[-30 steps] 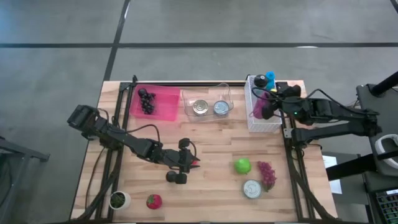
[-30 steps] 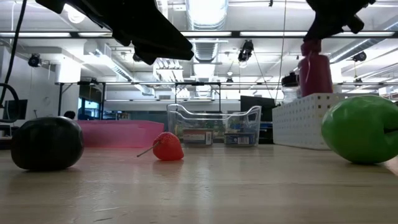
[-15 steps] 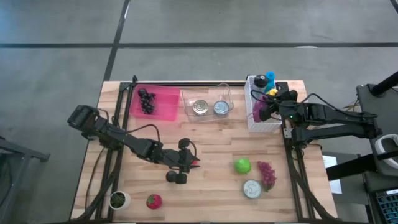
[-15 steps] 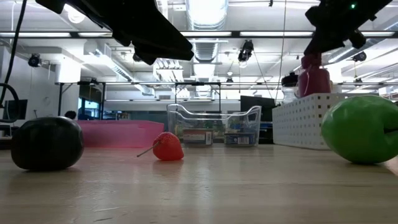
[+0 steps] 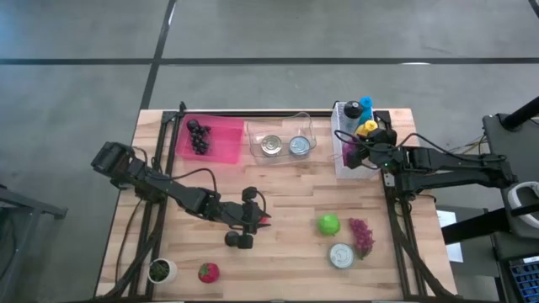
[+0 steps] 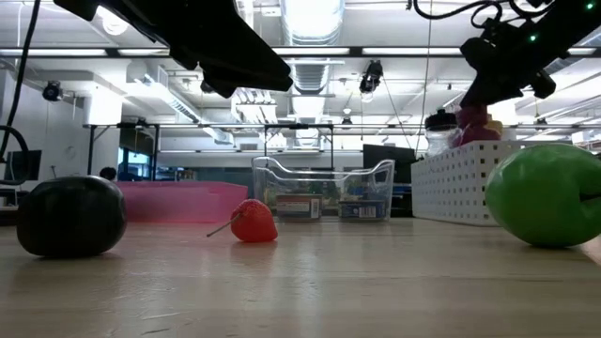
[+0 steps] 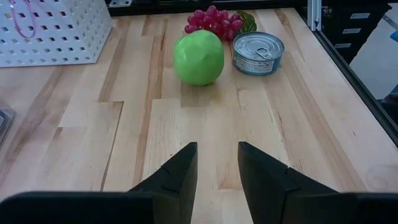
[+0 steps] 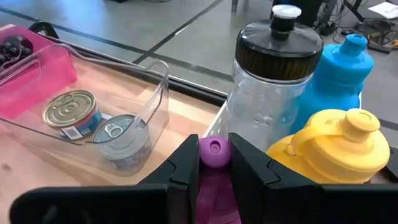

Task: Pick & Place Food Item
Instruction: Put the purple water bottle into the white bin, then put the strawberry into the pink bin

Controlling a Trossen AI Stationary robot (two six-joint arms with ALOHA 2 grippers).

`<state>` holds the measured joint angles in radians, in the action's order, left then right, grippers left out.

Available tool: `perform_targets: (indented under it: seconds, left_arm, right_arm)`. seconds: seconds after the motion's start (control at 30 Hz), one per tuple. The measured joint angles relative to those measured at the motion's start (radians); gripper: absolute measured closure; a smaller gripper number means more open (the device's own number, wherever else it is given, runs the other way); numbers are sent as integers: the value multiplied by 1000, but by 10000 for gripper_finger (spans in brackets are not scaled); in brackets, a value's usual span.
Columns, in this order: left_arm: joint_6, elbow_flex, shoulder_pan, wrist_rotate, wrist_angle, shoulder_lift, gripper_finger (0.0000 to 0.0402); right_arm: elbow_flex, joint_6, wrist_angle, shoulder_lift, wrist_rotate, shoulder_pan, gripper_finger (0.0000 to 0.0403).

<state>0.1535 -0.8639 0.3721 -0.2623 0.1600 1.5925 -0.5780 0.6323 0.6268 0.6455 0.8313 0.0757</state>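
My right gripper (image 8: 214,165) is shut on a magenta bottle (image 6: 473,124) over the white perforated basket (image 5: 348,168) at the table's far right. A clear bottle with a black cap (image 8: 273,81), a blue bottle (image 8: 342,74) and a yellow-capped one (image 8: 329,149) stand in that basket. My left gripper (image 7: 217,168) hovers open above the middle of the table, nothing between its fingers. A small red fruit (image 6: 254,222) lies on the wood under it. A green apple (image 7: 199,57), red grapes (image 7: 214,20) and a tin can (image 7: 257,52) lie farther right. My right gripper pinches the magenta bottle's round cap (image 8: 214,151) between its two fingers. The fingers slant down at it from the table's right side. The bottle hangs upright below them, its body sunk behind the basket's wall (image 6: 460,183). Its lower end is hidden.
A pink tray (image 5: 210,137) with dark grapes and a clear bin (image 5: 282,128) with two cans sit along the far edge. A strawberry (image 5: 208,272) and a small white pot (image 5: 160,270) are at the near left. A dark round thing (image 6: 70,216) lies near the front.
My right gripper has gone down with the magenta bottle, still shut on its cap. The bottle stays upright and has sunk into the white basket, so that only its top shows above the wall.
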Motion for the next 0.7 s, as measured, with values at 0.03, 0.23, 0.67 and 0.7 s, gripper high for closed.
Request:
perform_targets:
  seconds: [0.03,0.23,0.67,0.7]
  left_arm:
    - [0,0,0,0,0,0,279]
    - [0,0,0,0,0,0,279]
    - [2,0,0,0,0,0,279]
    - [3,0,0,0,0,0,279]
  right_arm:
    - [0,0,-1,-1,-1,0,334]
    - [0,18,-13,-2,-6,-1,299]
    - [-3,12,-9,-2,-5,-1,232]
    - [-8,11,-9,-2,-4,-1,228]
